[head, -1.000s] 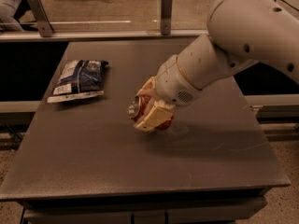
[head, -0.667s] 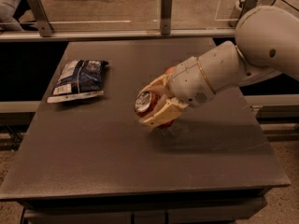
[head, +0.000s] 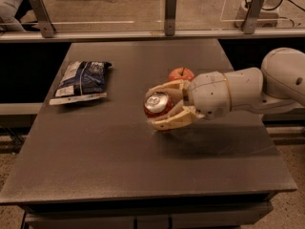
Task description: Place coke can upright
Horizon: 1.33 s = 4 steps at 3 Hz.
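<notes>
The coke can (head: 157, 104) is red with a silver top. It is nearly upright in the grip, its top facing the camera, just above the middle of the dark table (head: 105, 156). My gripper (head: 164, 105) reaches in from the right and is shut on the can, one cream finger (head: 167, 88) above it and one finger below. The white arm (head: 238, 92) stretches off to the right edge.
A red apple (head: 181, 74) sits on the table just behind the gripper. A dark blue snack bag (head: 81, 81) lies at the table's left. A glass barrier with metal posts (head: 170, 13) runs along the far edge.
The arm has swung to the right and lowered its forearm, uncovering the apple behind it. The can stays in the grip, now turned with its top facing the camera.
</notes>
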### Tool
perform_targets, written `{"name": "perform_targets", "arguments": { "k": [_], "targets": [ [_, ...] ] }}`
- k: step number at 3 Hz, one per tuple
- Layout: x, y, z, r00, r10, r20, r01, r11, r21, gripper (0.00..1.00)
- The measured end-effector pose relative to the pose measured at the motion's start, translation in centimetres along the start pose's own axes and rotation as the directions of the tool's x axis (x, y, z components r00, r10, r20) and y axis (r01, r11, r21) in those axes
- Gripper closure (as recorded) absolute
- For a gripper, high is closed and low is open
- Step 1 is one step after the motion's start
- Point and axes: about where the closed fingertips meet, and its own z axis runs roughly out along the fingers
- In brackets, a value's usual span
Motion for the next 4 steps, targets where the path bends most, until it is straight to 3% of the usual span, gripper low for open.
{"name": "perform_targets", "arguments": {
  "k": [1,2,3,4],
  "targets": [
    [-0.2,0.0,0.2,1.000,-0.006,-0.011,0.006,1.0000,-0.004,1.00],
    [0.0,0.2,0.8,0.996,0.023,0.092,-0.021,0.9995,-0.022,1.00],
    [-0.5,0.7,1.3,0.962,0.023,0.271,-0.014,0.9993,-0.035,1.00],
    [-0.7,0.6,1.6,0.957,0.016,0.290,-0.005,0.9993,-0.037,1.00]
  ]
}}
